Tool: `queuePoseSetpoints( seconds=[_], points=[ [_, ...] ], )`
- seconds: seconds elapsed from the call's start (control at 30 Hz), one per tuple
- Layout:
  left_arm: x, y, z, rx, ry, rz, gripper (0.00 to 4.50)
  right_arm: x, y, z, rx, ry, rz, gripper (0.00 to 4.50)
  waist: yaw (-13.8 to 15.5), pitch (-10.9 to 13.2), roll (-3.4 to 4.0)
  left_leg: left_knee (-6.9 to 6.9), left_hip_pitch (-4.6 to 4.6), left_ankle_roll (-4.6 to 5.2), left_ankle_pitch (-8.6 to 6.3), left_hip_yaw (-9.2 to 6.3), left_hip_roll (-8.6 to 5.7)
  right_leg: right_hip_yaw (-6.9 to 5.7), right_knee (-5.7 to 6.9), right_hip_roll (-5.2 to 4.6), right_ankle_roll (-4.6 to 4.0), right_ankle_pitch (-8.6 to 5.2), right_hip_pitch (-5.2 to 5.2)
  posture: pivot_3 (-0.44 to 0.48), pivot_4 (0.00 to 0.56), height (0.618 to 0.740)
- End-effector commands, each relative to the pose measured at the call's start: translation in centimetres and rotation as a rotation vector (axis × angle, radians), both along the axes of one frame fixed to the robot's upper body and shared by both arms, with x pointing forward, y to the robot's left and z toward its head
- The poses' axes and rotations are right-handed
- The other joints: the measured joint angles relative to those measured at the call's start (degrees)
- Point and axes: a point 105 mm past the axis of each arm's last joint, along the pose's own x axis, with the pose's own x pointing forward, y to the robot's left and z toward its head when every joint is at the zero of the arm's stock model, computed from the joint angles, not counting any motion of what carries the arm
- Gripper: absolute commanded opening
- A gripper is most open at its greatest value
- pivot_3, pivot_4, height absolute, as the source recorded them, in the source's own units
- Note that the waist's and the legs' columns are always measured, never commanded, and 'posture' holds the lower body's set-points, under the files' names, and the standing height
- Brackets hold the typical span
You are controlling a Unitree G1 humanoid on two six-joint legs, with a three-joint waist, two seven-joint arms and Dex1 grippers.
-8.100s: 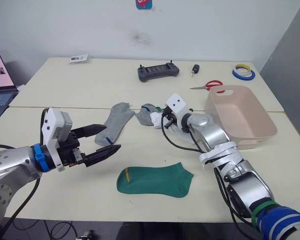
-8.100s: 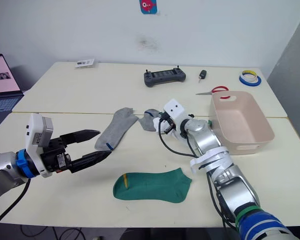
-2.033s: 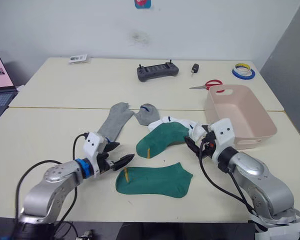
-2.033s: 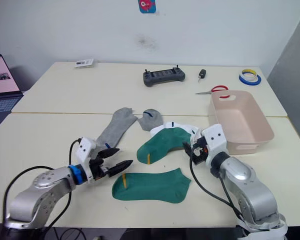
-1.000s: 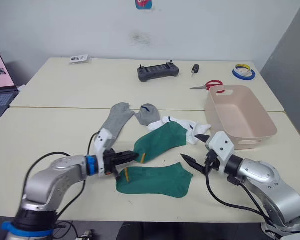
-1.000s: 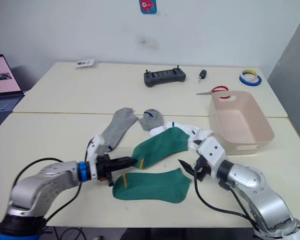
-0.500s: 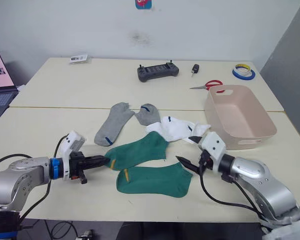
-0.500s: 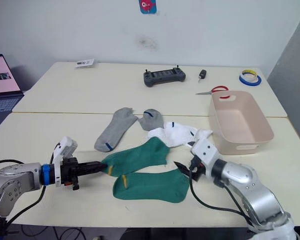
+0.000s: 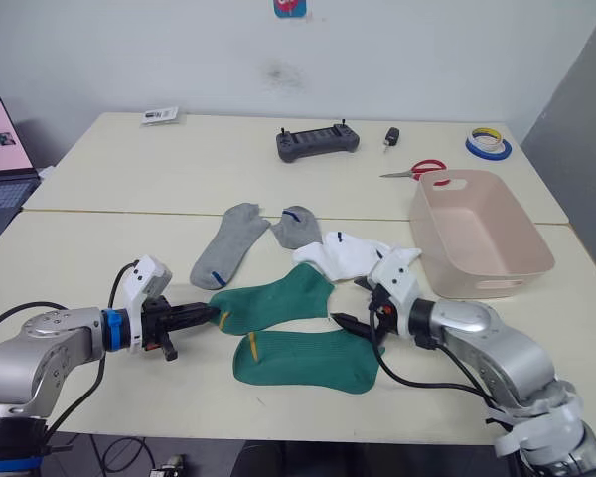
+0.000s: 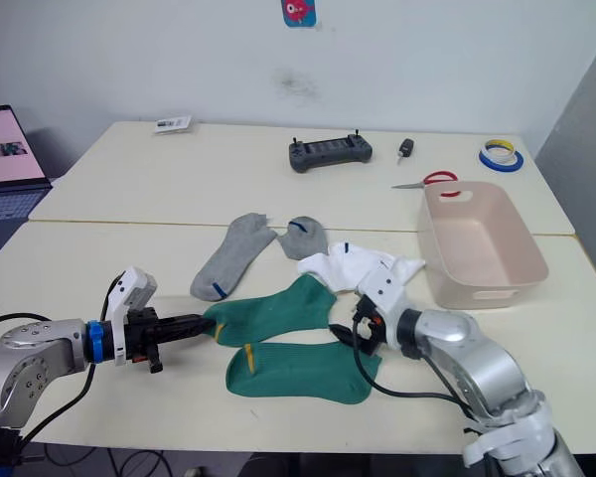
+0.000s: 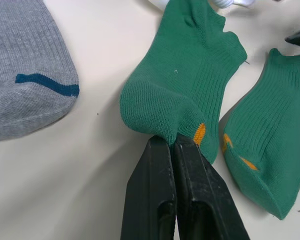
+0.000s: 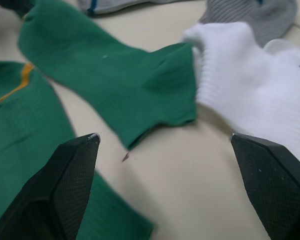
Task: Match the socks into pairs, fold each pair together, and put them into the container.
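My left gripper (image 9: 209, 316) is shut on the yellow-marked toe of a green sock (image 9: 278, 298), which lies stretched flat toward the right. In the left wrist view the shut fingertips (image 11: 172, 142) pinch that toe (image 11: 190, 75). The second green sock (image 9: 308, 358) lies just in front of the first. My right gripper (image 9: 354, 308) stands open at the held sock's cuff end (image 12: 140, 85), touching nothing. Two white socks (image 9: 353, 256) lie heaped behind it. Behind those are a flat grey sock (image 9: 225, 256) and a bunched grey one (image 9: 298, 227). The pink container (image 9: 482, 234) stands at the right.
At the far side of the table lie a black controller (image 9: 318, 141), red-handled scissors (image 9: 417, 169), tape rolls (image 9: 489, 142) and a small card (image 9: 159, 116). A laptop (image 9: 0, 159) sits off the left edge. Bare tabletop lies in front of my left arm.
Over the last second my left gripper dragged the upper green sock leftward and laid it out flat. My right gripper moved left to that sock's cuff, still open.
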Motion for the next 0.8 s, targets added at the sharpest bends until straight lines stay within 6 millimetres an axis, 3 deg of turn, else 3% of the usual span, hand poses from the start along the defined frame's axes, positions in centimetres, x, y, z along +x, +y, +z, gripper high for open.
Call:
queuePoseSetpoints(
  seconds=[0.03, 0.17, 0.33, 0.4, 0.5, 0.67, 0.8],
  points=[
    [-0.3, 0.2, 0.6, 0.033, -0.054, -0.003, 0.01, -0.7, -1.4, 1.5, -0.015, -0.069, 0.05, 4.5, -0.02, 0.0, 0.0, 0.0, 0.0, 0.0, 0.0, 0.02, -0.02, 0.01, -0.02, -0.02, 0.0, 0.0, 0.01, 0.0, 0.15, 0.737],
    [-0.1, 0.7, 0.2, 0.011, -0.06, 0.041, 0.01, -1.5, -1.1, 1.3, -0.021, -0.072, 0.09, 4.5, -0.19, 0.0, -0.01, 0.0, 0.07, 0.01, 0.0, -0.01, 0.05, -0.01, 0.08, 0.04, 0.0, 0.0, 0.02, 0.0, 0.15, 0.737],
    [-0.5, 2.2, 0.5, 0.069, -0.121, 0.086, 1.34, -2.5, -0.7, 1.3, -0.011, -0.077, 0.118, 4.5, -0.22, 0.0, -0.01, 0.0, 0.05, 0.01, 0.01, -0.01, 0.06, 0.01, 0.08, 0.08, 0.0, 0.0, 0.0, 0.0, 0.15, 0.737],
    [-1.3, 2.9, 1.1, 0.074, -0.131, 0.105, 1.96, -2.9, -1.0, 1.4, -0.012, -0.077, 0.124, 4.5, -0.19, -0.02, -0.04, 0.0, 0.04, 0.01, 0.01, -0.01, 0.06, 0.01, 0.05, 0.04, 0.0, 0.0, 0.01, 0.0, 0.15, 0.737],
    [-3.8, 2.4, 2.0, 0.035, -0.092, 0.053, 2.89, -3.5, -1.7, 1.6, -0.017, -0.073, 0.126, 4.5, -0.12, -0.01, -0.06, 0.0, 0.02, 0.01, 0.01, 0.0, 0.06, 0.01, 0.01, 0.01, 0.0, 0.0, 0.01, 0.0, 0.15, 0.737],
    [-7.8, -0.8, 1.7, -0.058, 0.045, -0.038, 2.89, -4.3, -3.4, 0.8, -0.065, -0.052, 0.104, 4.5, 0.03, -0.05, -0.11, 0.01, 0.06, 0.01, 0.0, 0.0, 0.01, -0.01, -0.06, -0.05, 0.01, -0.01, 0.11, 0.0, 0.15, 0.737],
    [-7.3, -2.9, -0.5, -0.086, 0.051, 0.016, 2.89, -4.3, -3.6, -0.4, -0.091, -0.056, 0.09, 4.5, 0.05, -0.08, -0.08, 0.01, 0.1, 0.01, 0.01, -0.01, 0.01, -0.02, -0.07, -0.03, 0.01, 0.0, 0.15, 0.0, 0.15, 0.737]
  ],
)
